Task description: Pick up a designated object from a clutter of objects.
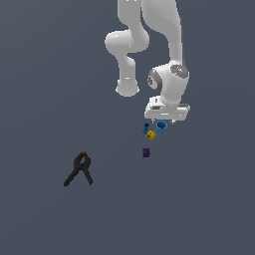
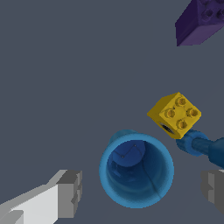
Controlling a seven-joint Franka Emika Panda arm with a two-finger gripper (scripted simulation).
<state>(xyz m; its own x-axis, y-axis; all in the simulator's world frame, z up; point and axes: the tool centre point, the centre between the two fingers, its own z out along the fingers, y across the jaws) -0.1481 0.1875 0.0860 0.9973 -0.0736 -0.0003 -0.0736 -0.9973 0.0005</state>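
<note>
Plain grey floor. Gripper [image 2: 140, 192] spread wide, straddling cup [image 2: 136, 173], nothing grasped yet (cube [image 2: 175, 114] just beside, touching dark-blue piece [image 2: 201, 146]). Pre-grasp step; next probably lower, close on cup, avoid cube.

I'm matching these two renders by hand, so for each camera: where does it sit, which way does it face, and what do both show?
Exterior view: off the arm, looking down at the grey floor; shows white arm links, the gripper and a black clamp.
Wrist view: on the wrist, facing down past two grey fingertips into the blue cup.
Shared: blue cup, yellow cube, purple block, dark-blue piece.
</note>
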